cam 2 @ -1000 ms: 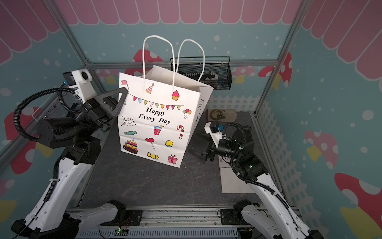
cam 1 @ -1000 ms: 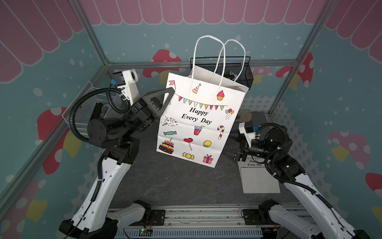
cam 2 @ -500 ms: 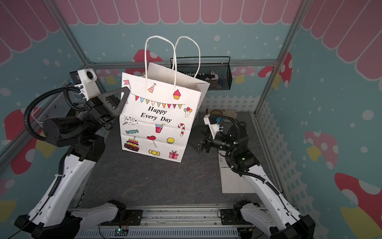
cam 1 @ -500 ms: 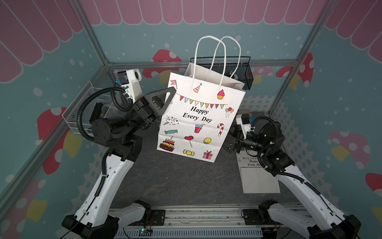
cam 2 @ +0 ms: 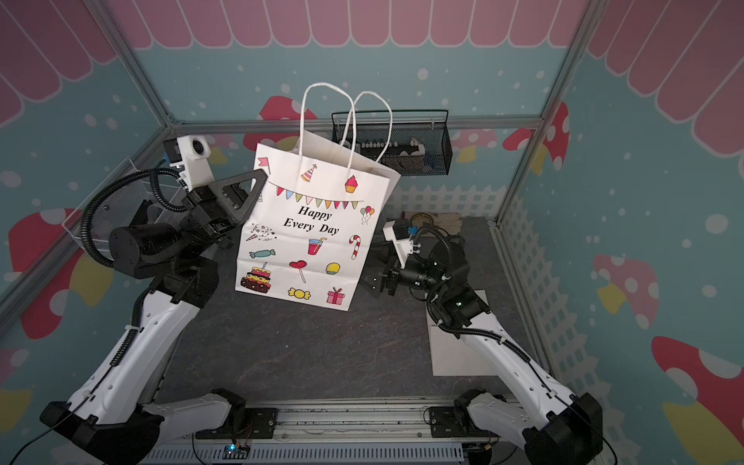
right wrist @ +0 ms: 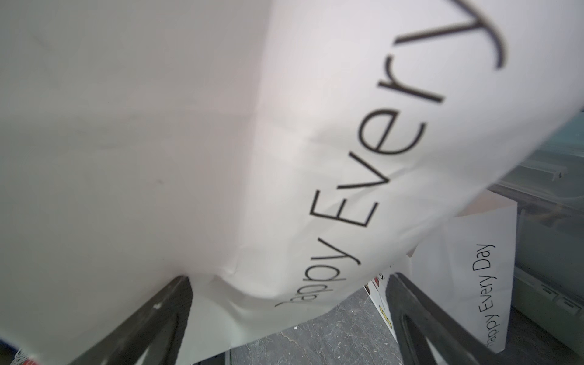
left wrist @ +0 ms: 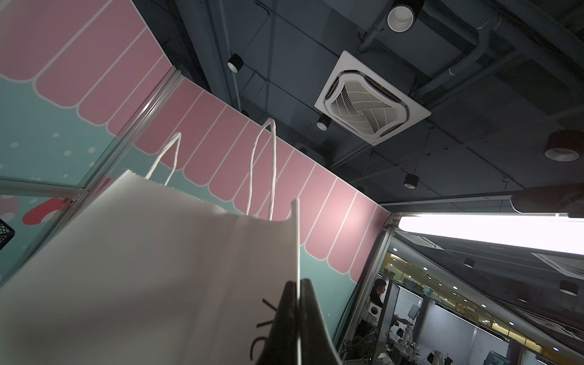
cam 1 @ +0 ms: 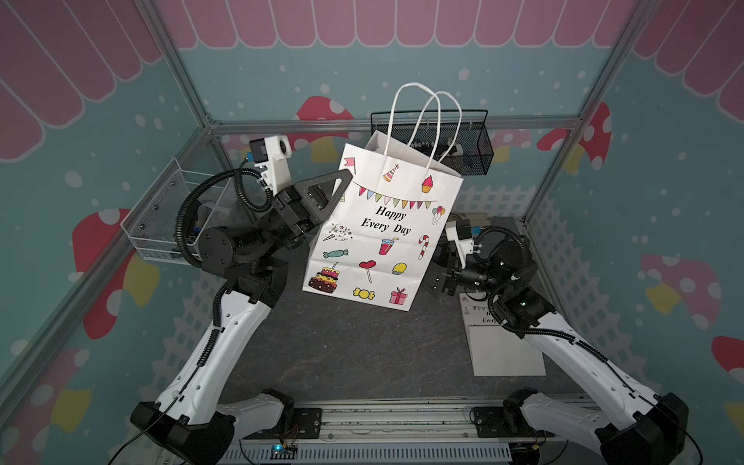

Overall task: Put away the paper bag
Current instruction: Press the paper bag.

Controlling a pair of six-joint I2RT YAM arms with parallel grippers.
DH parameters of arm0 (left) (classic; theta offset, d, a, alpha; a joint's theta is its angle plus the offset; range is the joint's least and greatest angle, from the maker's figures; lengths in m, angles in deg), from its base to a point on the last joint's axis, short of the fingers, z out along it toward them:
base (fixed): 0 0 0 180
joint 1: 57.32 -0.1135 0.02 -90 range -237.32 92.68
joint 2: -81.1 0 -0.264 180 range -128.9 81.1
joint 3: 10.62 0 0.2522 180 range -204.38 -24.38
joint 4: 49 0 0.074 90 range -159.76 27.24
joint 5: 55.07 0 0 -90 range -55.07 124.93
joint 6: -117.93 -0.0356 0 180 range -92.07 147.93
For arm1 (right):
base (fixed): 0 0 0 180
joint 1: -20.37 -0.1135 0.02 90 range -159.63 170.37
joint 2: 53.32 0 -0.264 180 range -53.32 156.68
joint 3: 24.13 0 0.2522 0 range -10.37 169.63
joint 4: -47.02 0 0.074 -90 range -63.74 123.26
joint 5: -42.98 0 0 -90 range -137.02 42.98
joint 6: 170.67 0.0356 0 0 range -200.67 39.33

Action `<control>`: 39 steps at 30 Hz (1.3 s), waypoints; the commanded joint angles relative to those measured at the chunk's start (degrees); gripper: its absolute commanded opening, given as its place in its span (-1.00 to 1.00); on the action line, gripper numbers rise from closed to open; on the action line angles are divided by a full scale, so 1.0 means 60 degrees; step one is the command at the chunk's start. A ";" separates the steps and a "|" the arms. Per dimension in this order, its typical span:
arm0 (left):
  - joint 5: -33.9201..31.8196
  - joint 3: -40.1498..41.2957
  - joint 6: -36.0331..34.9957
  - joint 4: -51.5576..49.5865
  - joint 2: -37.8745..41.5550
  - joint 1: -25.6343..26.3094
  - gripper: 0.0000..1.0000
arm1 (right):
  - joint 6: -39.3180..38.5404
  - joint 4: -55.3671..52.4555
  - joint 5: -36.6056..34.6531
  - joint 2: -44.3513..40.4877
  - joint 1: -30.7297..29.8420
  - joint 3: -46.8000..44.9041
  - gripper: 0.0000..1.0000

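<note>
Paper bag (cam 1: pixel 382 237) is suspended above the dark tabletop (cam 1: pixel 354 346), near the middle of the cell, tilted rather than upright. Both top views show its white front panel, which is printed with "Happy Every Day", a line of bunting and party icons. Two white twisted-paper handles (cam 1: pixel 418 116) stand up from the open mouth.

Left tool (cam 1: pixel 347 175) is clenched on the bag's upper side edge. The left wrist view shows the two black fingers (left wrist: pixel 311 316) pressed together with the paper edge pinched between them. Right tool (right wrist: pixel 289 284) is released, its jaws spread wide, and sits at the lower part of the bag's opposite side. In the right wrist view the bag's side panel fills the space ahead of the fingers. Whether either finger touches the paper cannot be determined.

Black wire basket (cam 1: pixel 475 141) hangs on the rear wall behind the handles. A second paper bag, folded flat (cam 1: pixel 507 350), lies on the tabletop at the robot's right, partly under the right arm. A wire mesh tray (cam 1: pixel 161 225) is mounted on the left wall.
</note>
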 commanded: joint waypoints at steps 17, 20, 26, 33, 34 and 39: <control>0.0076 -0.0251 0.1214 0.1132 0.0354 0.0039 -1.00 | -0.0680 -0.0879 -0.0605 -0.0836 0.0585 -0.0137 0.97; 0.0089 -0.0200 0.1201 0.1007 0.0469 0.0040 -1.00 | -0.0557 -0.0903 -0.0717 -0.0767 0.0752 -0.0182 0.97; 0.0049 0.0022 0.1332 0.1161 0.0502 0.0062 -1.00 | -0.0022 -0.0819 -0.0867 -0.0251 0.0843 0.0046 0.97; -0.0130 0.0404 0.1520 0.1577 0.0270 0.0347 -1.00 | 0.0644 0.0309 -0.0582 0.0116 0.0471 0.0139 0.94; -0.0168 0.0448 0.1548 0.1661 0.0216 0.0402 -1.00 | 0.0651 0.0344 -0.0609 0.0129 0.0362 0.0181 0.95; -0.0290 0.0427 0.1500 0.1870 -0.0056 0.0859 -1.00 | 0.0566 0.0386 -0.0675 0.0444 -0.0110 0.0456 0.95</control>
